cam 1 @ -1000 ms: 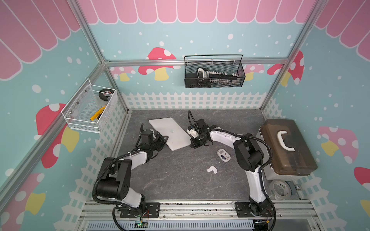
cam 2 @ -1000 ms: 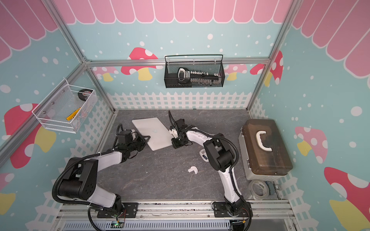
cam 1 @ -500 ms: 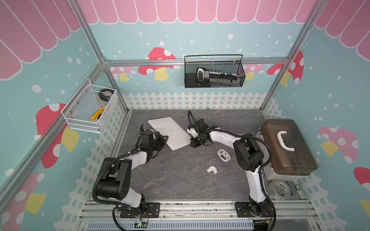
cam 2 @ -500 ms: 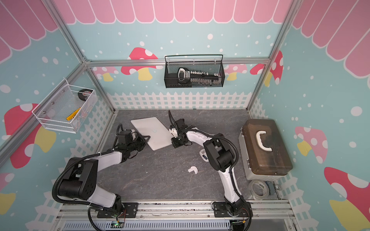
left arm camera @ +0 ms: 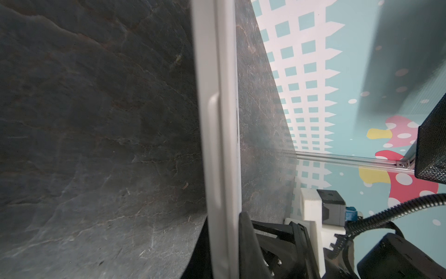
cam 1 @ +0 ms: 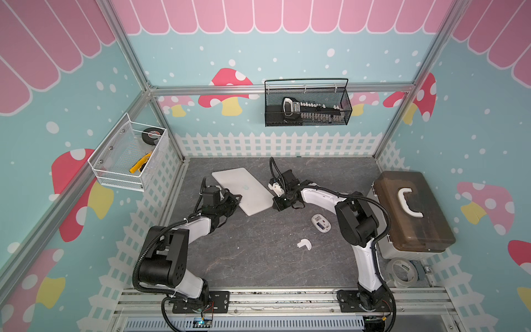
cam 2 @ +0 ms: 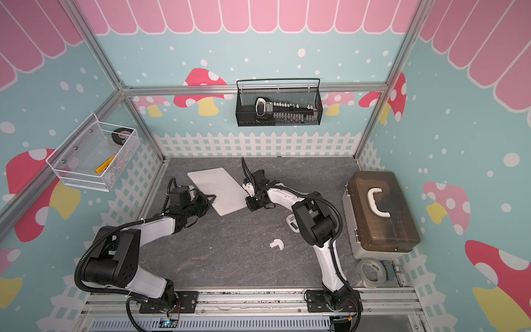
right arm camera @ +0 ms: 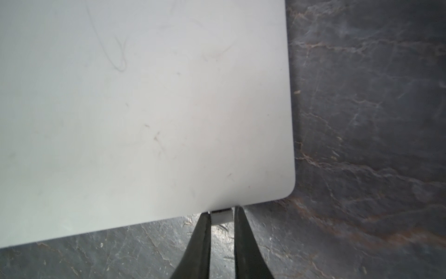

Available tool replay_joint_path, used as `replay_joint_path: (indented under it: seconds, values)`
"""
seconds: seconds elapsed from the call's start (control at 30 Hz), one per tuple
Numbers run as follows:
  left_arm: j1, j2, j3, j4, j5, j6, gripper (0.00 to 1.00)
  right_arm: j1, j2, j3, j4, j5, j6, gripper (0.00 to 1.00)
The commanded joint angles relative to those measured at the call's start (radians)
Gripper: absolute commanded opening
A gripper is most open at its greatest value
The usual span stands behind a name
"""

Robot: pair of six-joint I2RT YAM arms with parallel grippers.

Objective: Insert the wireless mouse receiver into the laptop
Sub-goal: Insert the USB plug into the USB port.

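Walls (cam 1: 287,43): teal, white-dotted, printed with red and pink mushrooms (cam 1: 227,86); pink scalloped band (cam 1: 258,17) along the top, white picket-fence strip (cam 1: 275,143) along the bottom.
Frame (cam 1: 379,87): silver metal bars at the corners and across the back wall.
Floor (cam 1: 258,258): dark grey, stone-veined, flat.
Fixtures: black wire basket (cam 1: 304,122) hung on the back wall; white wire basket (cam 1: 155,155) hung on the left wall; brown box (cam 1: 425,230) with a white handle (cam 1: 409,201) at the right edge of the floor; slotted metal rail (cam 1: 287,299) along the front.
Light: even, soft, faint shadows only.
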Motion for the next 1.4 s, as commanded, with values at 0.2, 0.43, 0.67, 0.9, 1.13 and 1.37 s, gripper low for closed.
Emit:
replay_joint_path:
  seconds: [0.2, 0.43, 0.67, 0.9, 1.13, 1.37]
  values:
    - [-0.015, -0.007, 0.014, -0.041, 0.010, 0.103, 0.00, -0.012, -0.079, -0.027, 0.093, 0.051, -0.010, 0.29]
    - [-0.014, -0.009, 0.014, -0.046, -0.001, 0.106, 0.00, -0.011, -0.167, -0.105, 0.038, 0.041, -0.031, 0.36]
    - [-0.014, -0.006, 0.017, -0.046, -0.003, 0.103, 0.00, 0.057, -0.228, -0.233, -0.081, 0.005, -0.049, 0.10]
    - [-0.016, -0.020, 0.016, -0.058, -0.012, 0.115, 0.00, 0.084, -0.162, -0.257, 0.059, -0.014, 0.033, 0.00]
    - [-0.024, -0.029, 0.024, -0.071, -0.014, 0.123, 0.00, 0.074, -0.078, -0.213, 0.119, 0.031, 0.050, 0.00]
    - [-0.042, -0.021, 0.035, -0.086, -0.007, 0.136, 0.00, 0.038, -0.044, -0.170, 0.149, 0.032, 0.053, 0.00]
